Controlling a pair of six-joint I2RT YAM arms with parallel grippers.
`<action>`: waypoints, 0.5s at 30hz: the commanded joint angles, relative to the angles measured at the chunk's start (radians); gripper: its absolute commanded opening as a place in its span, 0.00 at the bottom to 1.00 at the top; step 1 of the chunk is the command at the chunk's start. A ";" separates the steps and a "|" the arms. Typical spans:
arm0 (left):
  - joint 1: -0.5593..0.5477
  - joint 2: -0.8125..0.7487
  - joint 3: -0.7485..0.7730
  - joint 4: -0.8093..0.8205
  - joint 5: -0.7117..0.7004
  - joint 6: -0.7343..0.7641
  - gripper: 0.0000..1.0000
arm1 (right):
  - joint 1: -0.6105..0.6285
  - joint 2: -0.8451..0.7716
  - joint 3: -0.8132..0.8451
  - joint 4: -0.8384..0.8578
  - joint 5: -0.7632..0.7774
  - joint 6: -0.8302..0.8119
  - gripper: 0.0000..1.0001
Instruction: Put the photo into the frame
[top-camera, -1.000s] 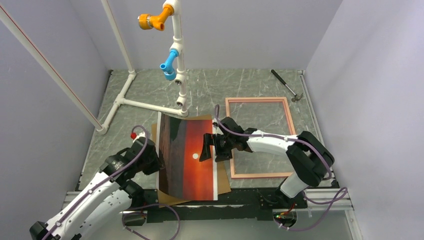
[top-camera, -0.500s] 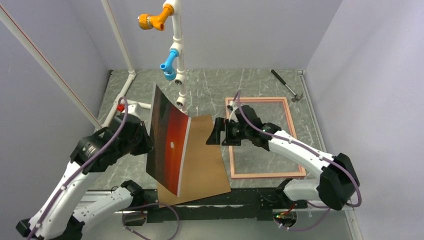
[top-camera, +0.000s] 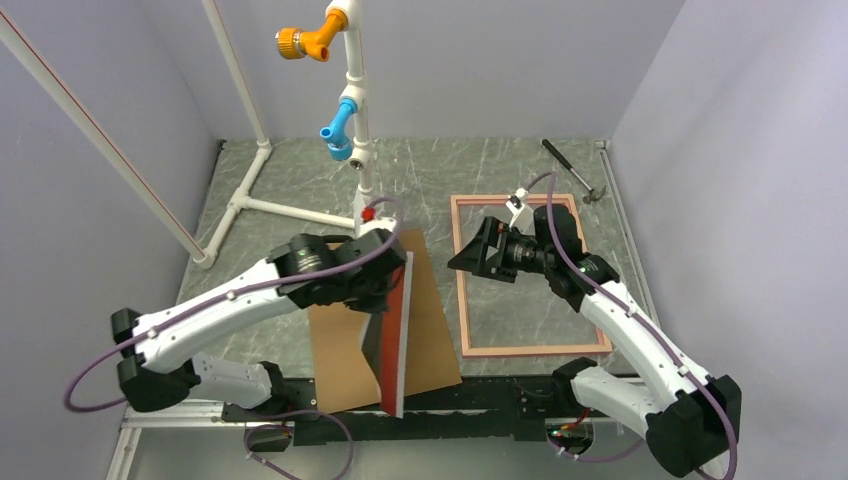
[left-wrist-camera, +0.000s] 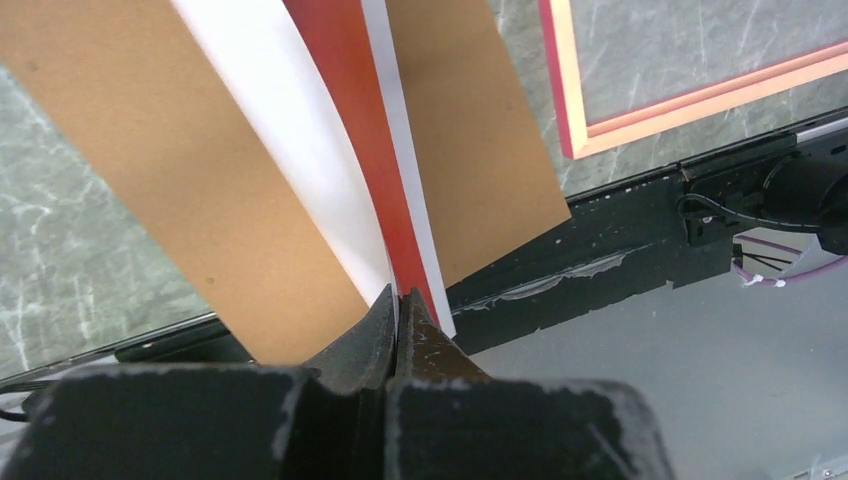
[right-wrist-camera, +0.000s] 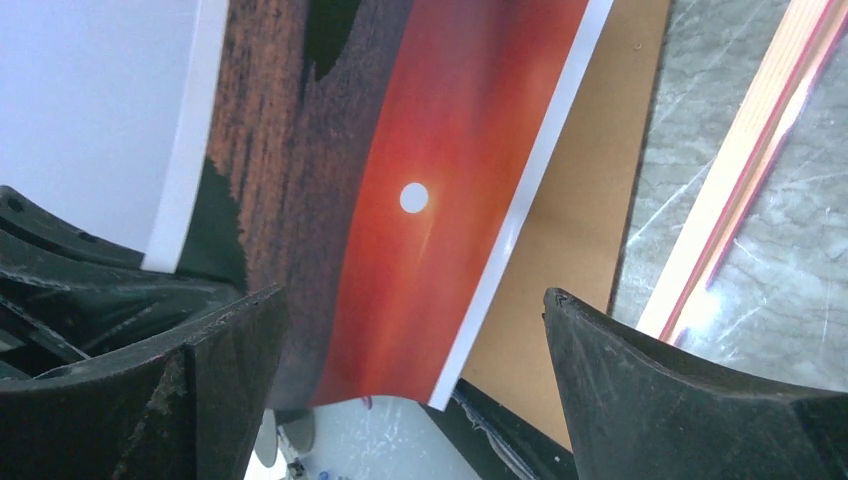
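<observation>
The photo (top-camera: 393, 330), a sunset print, hangs nearly edge-on above the brown backing panel (top-camera: 435, 330). My left gripper (top-camera: 387, 268) is shut on its top edge. In the left wrist view the fingertips (left-wrist-camera: 400, 300) pinch the sheet, with its red face (left-wrist-camera: 350, 120) and white back (left-wrist-camera: 270, 120) hanging away. My right gripper (top-camera: 472, 256) is open and empty, raised over the left rail of the pink-red frame (top-camera: 535, 348), which lies flat on the table. The right wrist view looks between its spread fingers (right-wrist-camera: 410, 300) at the photo's face (right-wrist-camera: 430, 150) and the frame (right-wrist-camera: 745, 165).
A white pipe stand (top-camera: 355, 110) with orange and blue fittings rises behind the left gripper. A hammer (top-camera: 572, 172) lies at the back right. The black base strip (top-camera: 480, 400) runs along the near table edge. The backing panel also shows in both wrist views (left-wrist-camera: 120, 150) (right-wrist-camera: 590, 200).
My left arm has swung the photo from the left side to the right, over the backing panel, and turned it edge-on. My right gripper has risen and drawn back over the frame.
</observation>
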 joint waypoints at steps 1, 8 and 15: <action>-0.079 0.096 0.102 0.051 -0.067 -0.062 0.00 | -0.064 -0.050 -0.023 -0.038 -0.113 -0.003 1.00; -0.162 0.315 0.286 -0.078 -0.150 -0.059 0.00 | -0.116 -0.075 -0.062 0.091 -0.257 0.114 0.99; -0.216 0.444 0.438 -0.095 -0.148 0.000 0.00 | -0.141 -0.058 -0.039 0.071 -0.256 0.108 0.98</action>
